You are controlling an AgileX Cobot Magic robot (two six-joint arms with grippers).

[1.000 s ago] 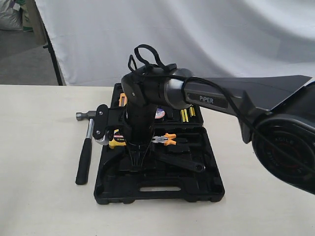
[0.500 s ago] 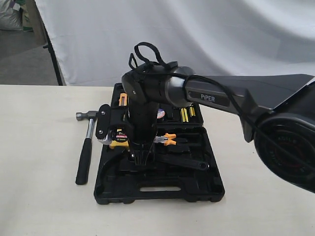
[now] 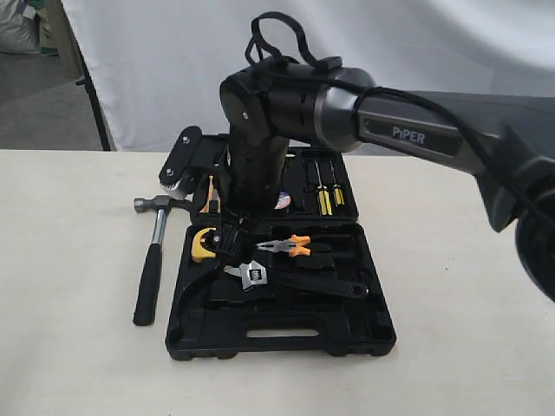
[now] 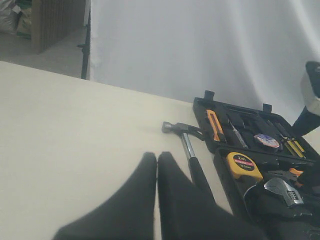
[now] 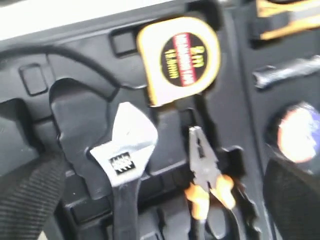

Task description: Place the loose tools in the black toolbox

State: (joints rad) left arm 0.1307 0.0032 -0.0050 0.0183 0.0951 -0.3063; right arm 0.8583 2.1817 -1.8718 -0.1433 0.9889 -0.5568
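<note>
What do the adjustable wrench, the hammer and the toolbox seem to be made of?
Adjustable wrench: bright, shiny metal head, probably steel; the handle is black, and its coating I cannot tell. Hammer: greyish metal head and shaft, with a matte black grip, perhaps rubber or plastic. Toolbox: black moulded plastic, slightly glossy, judging by its tool-shaped recesses.

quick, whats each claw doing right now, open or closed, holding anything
Left claw: closed, holding nothing.
Right claw: open, empty, over the adjustable wrench lying in the black toolbox.
</note>
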